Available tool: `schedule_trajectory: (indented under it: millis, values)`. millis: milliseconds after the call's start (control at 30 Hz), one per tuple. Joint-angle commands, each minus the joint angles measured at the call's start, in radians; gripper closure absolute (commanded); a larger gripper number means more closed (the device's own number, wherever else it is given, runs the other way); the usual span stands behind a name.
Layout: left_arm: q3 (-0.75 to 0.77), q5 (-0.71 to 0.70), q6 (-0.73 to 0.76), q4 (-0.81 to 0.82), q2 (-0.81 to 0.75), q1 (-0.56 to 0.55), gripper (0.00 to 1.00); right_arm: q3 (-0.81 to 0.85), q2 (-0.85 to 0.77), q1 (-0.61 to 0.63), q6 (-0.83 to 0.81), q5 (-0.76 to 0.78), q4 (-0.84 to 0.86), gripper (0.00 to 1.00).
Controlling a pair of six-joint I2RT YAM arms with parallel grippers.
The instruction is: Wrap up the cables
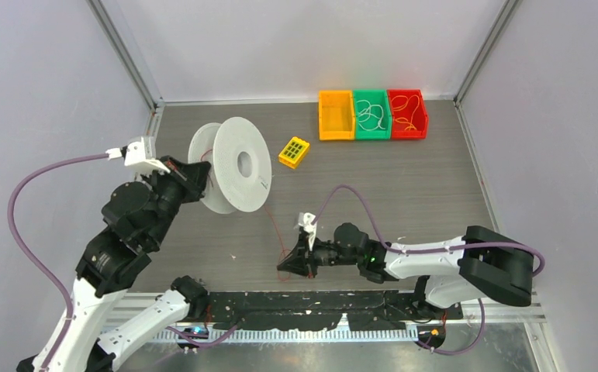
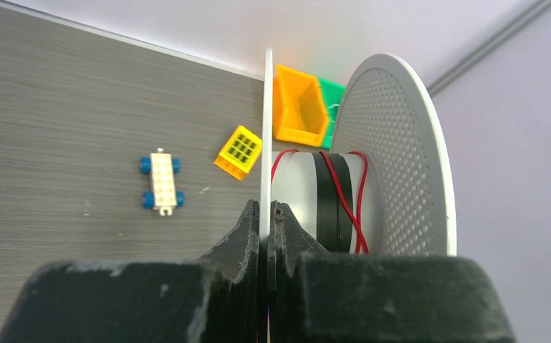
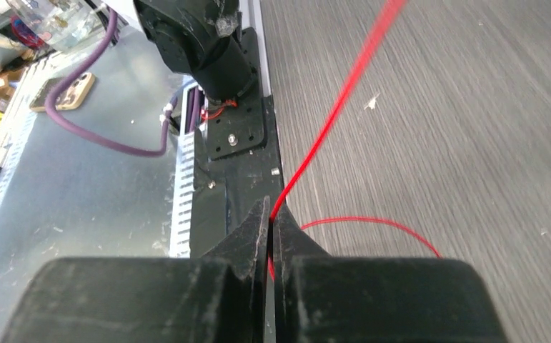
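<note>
A white spool is held in the air over the table's left. A thin red cable runs from its hub down to my right gripper. In the left wrist view the cable crosses the black-banded hub in a few turns. My left gripper is shut on the spool's near flange; in the top view it sits at the spool's left side. My right gripper is shut on the cable, which rises taut away from the fingertips, with a loose loop on the table. In the top view it is near the front edge.
A yellow block lies right of the spool. Orange, green and red bins stand at the back, with thin wires in the green and red ones. A small white and blue wheeled block lies on the table. A black rail runs along the front.
</note>
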Motion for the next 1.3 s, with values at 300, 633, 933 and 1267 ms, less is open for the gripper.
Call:
schedule_trajectory:
  millis: [300,633,933,1267]
  values:
    - [0.011,-0.242,0.399,0.067,0.225,-0.032,1.0,0.57,-0.162,0.167,-0.342,0.343,-0.78,0.95]
    - [-0.06,-0.171,0.726,0.076,0.182,-0.164,1.0,0.895,-0.135,0.07,-0.485,0.351,-1.053,0.95]
    - [-0.025,0.16,0.824,-0.094,0.131,-0.164,1.0,0.985,-0.15,-0.084,-0.507,0.262,-1.132,0.95]
    - [0.188,0.515,0.858,-0.336,0.119,-0.16,1.0,0.884,-0.204,-0.178,-0.522,0.244,-1.152,0.95]
